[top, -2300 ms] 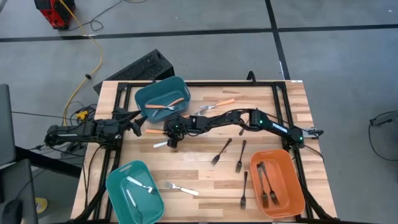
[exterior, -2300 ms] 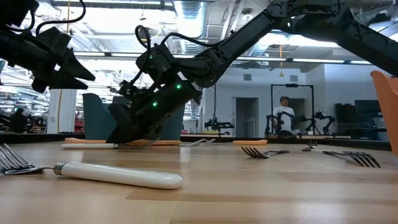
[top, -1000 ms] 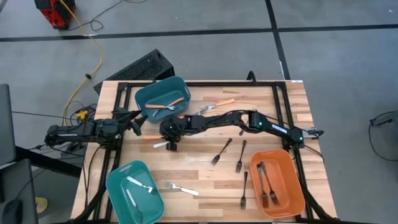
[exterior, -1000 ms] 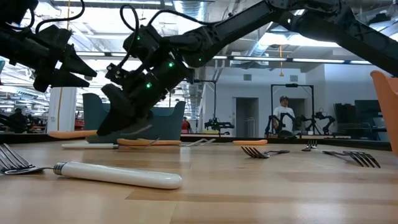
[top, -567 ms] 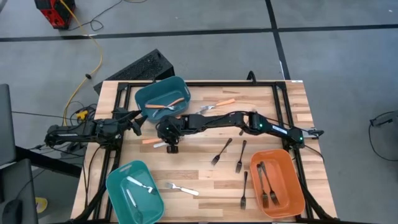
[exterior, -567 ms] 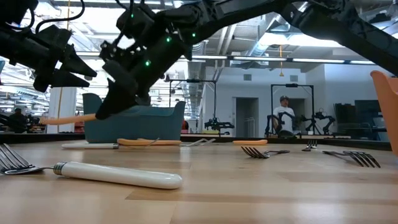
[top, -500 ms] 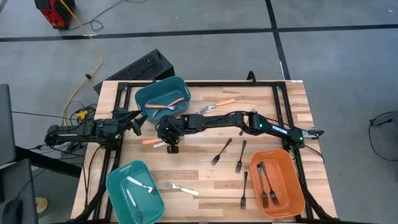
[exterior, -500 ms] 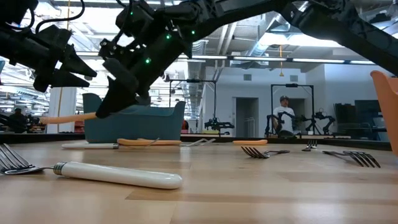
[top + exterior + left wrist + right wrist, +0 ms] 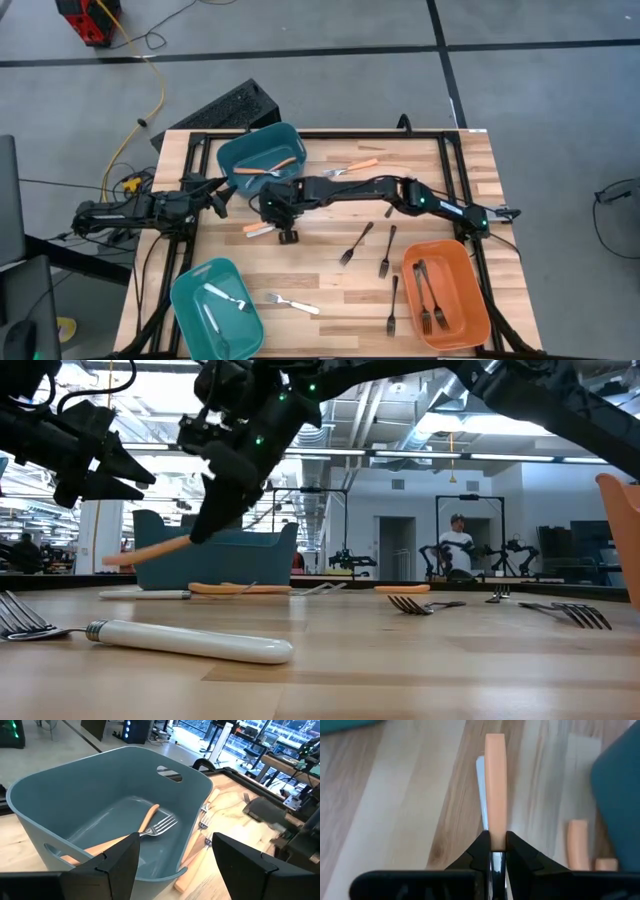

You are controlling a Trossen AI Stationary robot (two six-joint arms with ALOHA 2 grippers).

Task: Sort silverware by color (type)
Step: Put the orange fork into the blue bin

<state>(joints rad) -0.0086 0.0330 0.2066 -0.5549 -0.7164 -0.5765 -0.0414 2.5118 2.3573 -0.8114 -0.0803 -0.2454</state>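
My right gripper [image 9: 275, 218] hangs over the table's middle left, just near of the far teal bin [image 9: 262, 160], shut on an orange-handled fork [image 9: 150, 552]. That bin holds two orange-handled forks [image 9: 150, 820]. A white fork [image 9: 481, 790] lies flat on the table under the held fork. My left gripper [image 9: 215, 200] waits open at the table's left edge, facing the far teal bin [image 9: 100, 805]. My right gripper pinches the orange-handled fork between its two fingers at the end of the orange handle where the metal begins [image 9: 496, 842]. The fingers slant down toward the table's left. The handle [image 9: 150, 552] sticks out past the fingertips, tilted downward, clear of the table.
A second teal bin [image 9: 215, 310] with white forks sits near left; an orange bin [image 9: 447, 295] with black forks sits near right. Black forks [image 9: 355, 243] [image 9: 387, 250] [image 9: 392, 305], a white fork [image 9: 293, 303] and an orange-handled fork [image 9: 350, 168] lie loose on the wood.
My right gripper has risen with the orange-handled fork, lifting it clear of the table, and has rolled and tipped. The fork's handle, level half a second ago, now slants down toward the table's left.
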